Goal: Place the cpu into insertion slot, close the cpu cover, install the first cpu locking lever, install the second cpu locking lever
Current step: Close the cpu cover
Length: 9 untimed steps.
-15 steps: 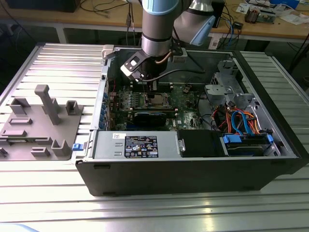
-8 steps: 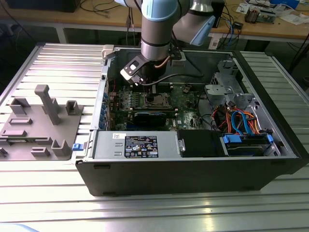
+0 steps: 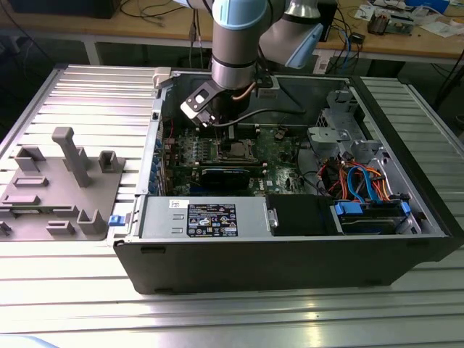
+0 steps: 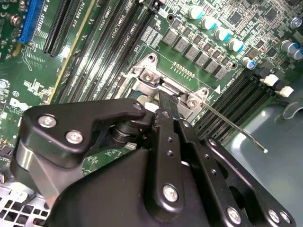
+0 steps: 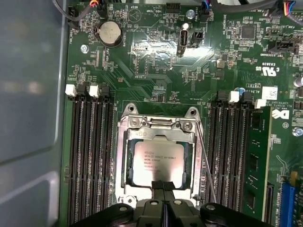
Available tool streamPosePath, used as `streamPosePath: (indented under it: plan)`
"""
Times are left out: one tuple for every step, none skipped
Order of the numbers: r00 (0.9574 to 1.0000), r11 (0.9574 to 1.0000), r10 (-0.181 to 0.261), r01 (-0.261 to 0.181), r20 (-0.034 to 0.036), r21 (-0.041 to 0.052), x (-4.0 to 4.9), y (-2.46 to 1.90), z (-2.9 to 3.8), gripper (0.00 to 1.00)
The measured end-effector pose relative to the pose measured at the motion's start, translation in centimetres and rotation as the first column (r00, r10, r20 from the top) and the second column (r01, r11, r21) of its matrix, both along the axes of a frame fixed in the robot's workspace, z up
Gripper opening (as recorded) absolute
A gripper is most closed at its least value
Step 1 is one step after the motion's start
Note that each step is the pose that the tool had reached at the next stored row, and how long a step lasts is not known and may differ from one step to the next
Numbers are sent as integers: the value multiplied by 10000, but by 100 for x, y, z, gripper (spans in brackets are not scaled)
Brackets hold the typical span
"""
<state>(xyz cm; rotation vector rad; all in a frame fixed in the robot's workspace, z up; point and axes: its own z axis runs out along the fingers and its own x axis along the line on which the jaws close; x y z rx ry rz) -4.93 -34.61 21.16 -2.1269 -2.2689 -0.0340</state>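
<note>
A: Grey plastic holder (image 3: 61, 181) stands at the exterior view's left. Where is the chip?
B: Further right, inside the computer case (image 3: 290, 268). The chip (image 5: 157, 162) lies flat in the socket (image 5: 127, 122), and the cover (image 5: 124, 161) seems down around it.
A: And the gripper (image 5: 163, 185)?
B: Its jaws are pressed together at the cover's edge; they hold nothing, I think.
A: The levers?
B: One thin lever (image 4: 236, 129) stands free beside the socket, not hooked. I judge the locking is not yet done.

The cpu (image 5: 158, 162) lies seated in the insertion slot (image 5: 127, 161), the cpu cover (image 5: 161, 124) flat around it, the gripper (image 5: 163, 182), fingertips pressed together, over the chip's edge; black memory slots (image 5: 92, 156) flank both sides
</note>
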Motion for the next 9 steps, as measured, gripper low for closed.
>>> streamPosePath:
  plan:
    - [10000,10000,0,0,1,1,0,0,1,11]
    - [10000,10000,-1,1,1,2,1,0,1,11]
    - [10000,10000,-1,1,1,1,4,0,1,11]
    - [10000,10000,-1,1,0,-1,11,0,2,11]
    - [10000,10000,0,0,0,-1,24,0,2,11]
    - [10000,10000,0,0,-1,-1,38,0,2,11]
    - [10000,10000,-1,1,0,-1,62,0,1,11]
    - [10000,10000,-1,1,0,0,85,1,0,11]
    - [10000,10000,0,0,0,-1,99,1,0,11]
